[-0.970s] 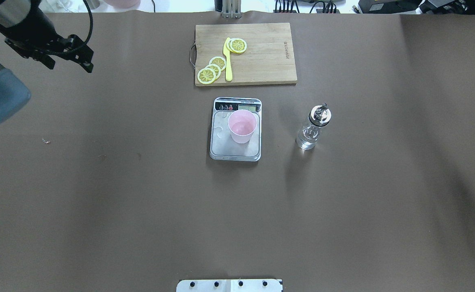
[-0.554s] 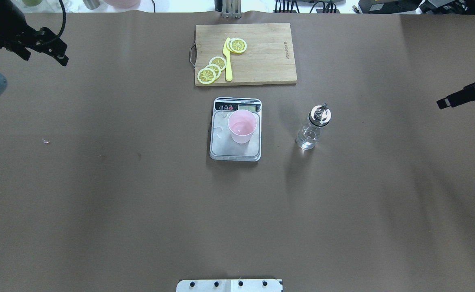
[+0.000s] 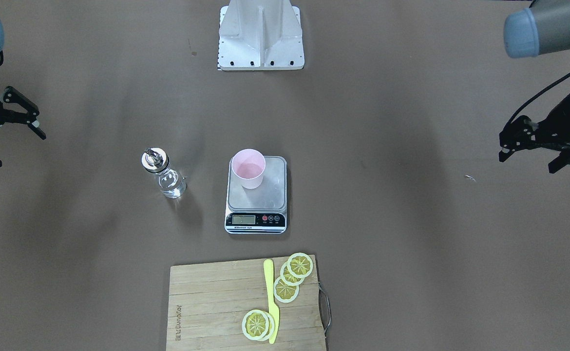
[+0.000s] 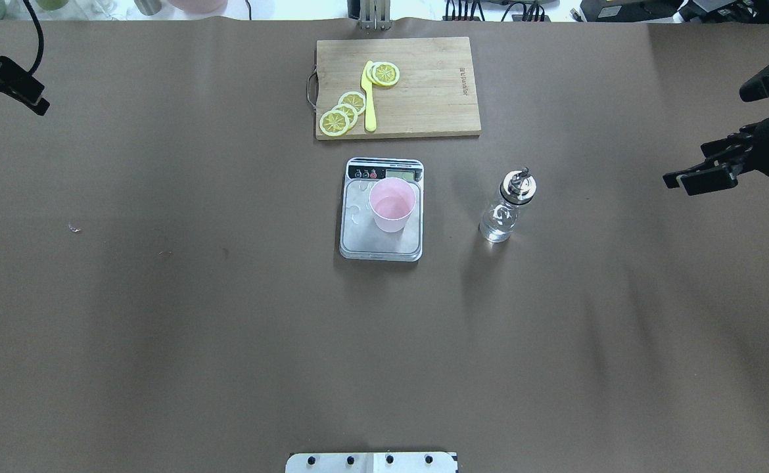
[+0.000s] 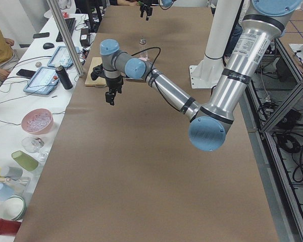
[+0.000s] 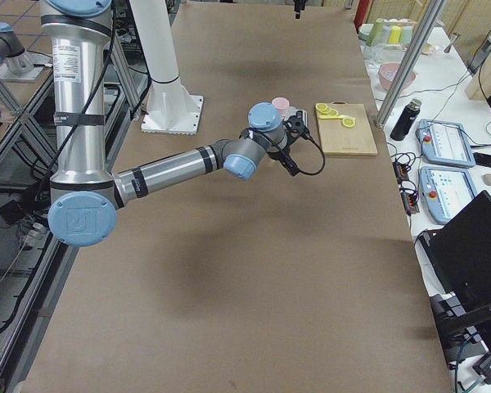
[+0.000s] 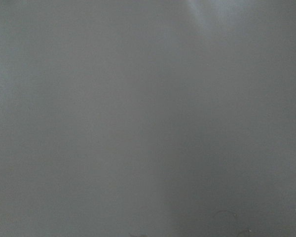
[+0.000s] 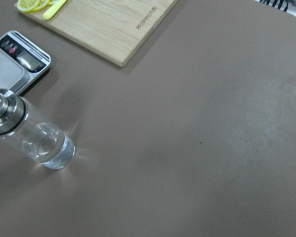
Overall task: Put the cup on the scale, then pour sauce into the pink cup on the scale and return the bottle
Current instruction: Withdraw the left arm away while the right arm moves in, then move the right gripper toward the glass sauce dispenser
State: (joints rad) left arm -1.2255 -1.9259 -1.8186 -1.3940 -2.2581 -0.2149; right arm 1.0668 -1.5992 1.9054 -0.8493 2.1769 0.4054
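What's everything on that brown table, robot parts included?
scale: one, silver and black, centre of the table
cup: one, pale pink, upright on the scale
bottle: one, clear glass, silver spout, standing to the scale's robot-right
cutting board: one, light wood, beyond the scale
lemon slices: about five, yellow, on the board
knife: one, yellow, on the board among the slices
right gripper: one, black, open and empty, far right
left gripper: one, black, open and empty, far left

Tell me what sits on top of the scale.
A small pale pink plastic cup stands upright on the flat silver steel scale. The platform directly beneath the cup is covered.
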